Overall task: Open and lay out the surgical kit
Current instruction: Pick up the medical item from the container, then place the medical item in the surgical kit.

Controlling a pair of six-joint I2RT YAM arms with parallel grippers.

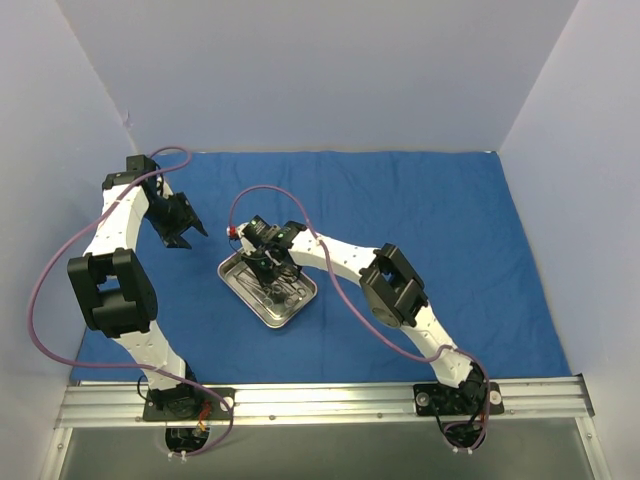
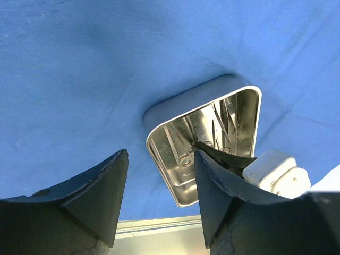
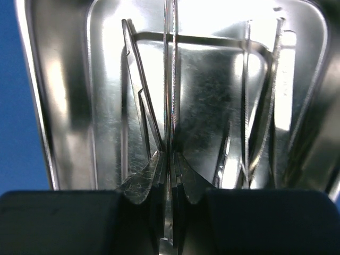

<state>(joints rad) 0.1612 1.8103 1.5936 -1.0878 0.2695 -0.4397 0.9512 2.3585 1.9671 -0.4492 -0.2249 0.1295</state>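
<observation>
Left of the centre of the flat-spread blue cloth wrap (image 1: 430, 260), the steel tray (image 1: 243, 292) holds several thin instruments (image 3: 255, 127). The right gripper (image 3: 169, 178) is inside the tray, fingers pinched on one narrow blade (image 3: 169, 79), seemingly part of a scissor-like instrument. The left gripper (image 2: 160, 155) hangs above the cloth beside the tray, fingers apart.

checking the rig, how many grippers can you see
2. The left gripper hangs open above the blue cloth, beside the steel tray. The right gripper is down in the tray, shut on a thin instrument.
</observation>
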